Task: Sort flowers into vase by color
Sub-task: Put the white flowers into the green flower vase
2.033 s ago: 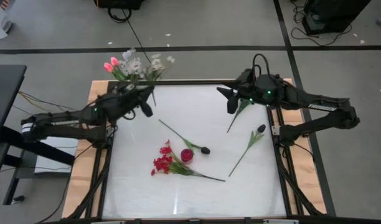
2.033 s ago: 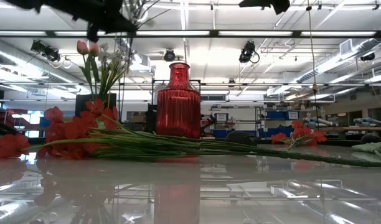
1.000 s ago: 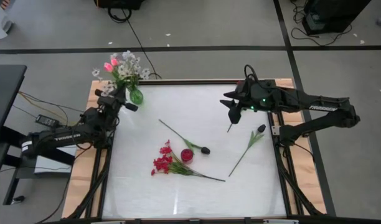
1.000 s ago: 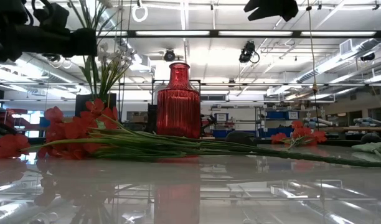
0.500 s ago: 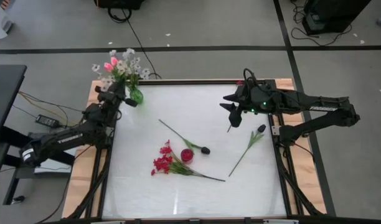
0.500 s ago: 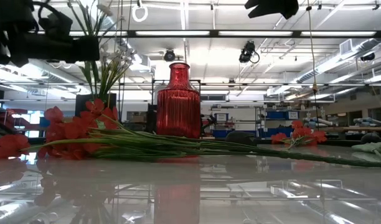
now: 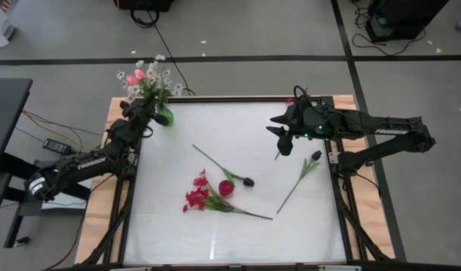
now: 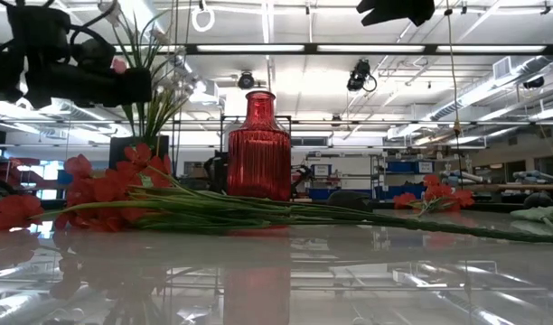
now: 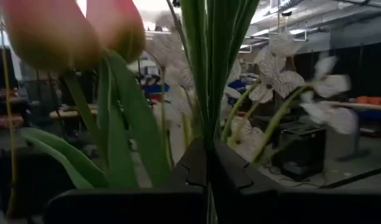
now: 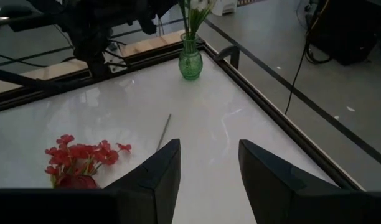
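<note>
A bunch of pink tulip buds and white blossoms (image 7: pixel 146 77) stands with its stems in a small green vase (image 7: pixel 164 117) at the table's far left corner. My left gripper (image 7: pixel 148 113) is beside that vase, shut on the stems. My right gripper (image 7: pixel 282 143) hovers open near the far right, above a thin stem (image 7: pixel 277 156) that lies on the table. In the right wrist view nothing is between its fingers (image 10: pixel 159 174). A red vase (image 7: pixel 226 188) stands mid-table, with red clustered flowers (image 7: pixel 204 197) lying beside it. Two dark-budded flowers (image 7: pixel 223 169) (image 7: pixel 302 175) lie on the table. My left gripper (image 9: pixel 208 146) pinches the green stems (image 9: pixel 209 106) of the pink-and-white bunch between its two shut fingers, below the blooms and above the green vase's mouth. The stems run upright through the hold, and the blooms stand above the fingers. Their lower ends are in the vase (image 10: pixel 190 59).
The red vase (image 8: pixel 258 149) and the red flowers (image 8: pixel 105 194) take up the middle of the table. A wooden frame (image 7: pixel 114 113) runs round the white top. Bare white surface (image 7: pixel 215 241) lies along the near edge.
Two seconds ago my left gripper held the bunch tilted over the far left of the table. The bunch now stands upright in the green vase, and the gripper has shifted toward the left edge while still shut on the stems. My right gripper moved slightly toward the near edge, then stayed still.
</note>
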Controlling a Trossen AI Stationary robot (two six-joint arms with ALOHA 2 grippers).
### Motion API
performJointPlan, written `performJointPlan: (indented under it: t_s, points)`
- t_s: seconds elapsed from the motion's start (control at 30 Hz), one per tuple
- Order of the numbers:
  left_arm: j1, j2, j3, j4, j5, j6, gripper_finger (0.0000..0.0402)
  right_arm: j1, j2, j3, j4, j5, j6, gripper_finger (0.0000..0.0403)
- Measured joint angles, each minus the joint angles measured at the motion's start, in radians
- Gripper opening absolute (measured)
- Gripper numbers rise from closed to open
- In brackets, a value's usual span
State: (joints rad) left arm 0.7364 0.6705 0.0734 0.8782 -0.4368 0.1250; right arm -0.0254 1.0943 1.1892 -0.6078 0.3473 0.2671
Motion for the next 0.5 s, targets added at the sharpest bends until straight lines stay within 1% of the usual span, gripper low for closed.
performJointPlan:
  t_s: [0.13,0.3,0.4,0.5]
  points:
    - [0.000,0.011,0.000,-0.014,-0.006,-0.082,0.0009,0.000,0.000,0.000,-0.001,0.000,0.006,0.0171]
    - [-0.001,0.010,0.000,-0.096,-0.006,-0.101,0.0012,0.000,-0.003,0.000,-0.002,-0.006,0.049,0.0171]
    - [0.000,0.010,0.000,-0.138,-0.005,-0.098,0.0027,0.006,-0.005,0.000,-0.002,-0.006,0.065,0.0171]
    - [-0.001,0.010,0.000,-0.153,0.023,-0.096,0.0056,0.006,-0.006,0.000,-0.002,-0.008,0.074,0.0171]
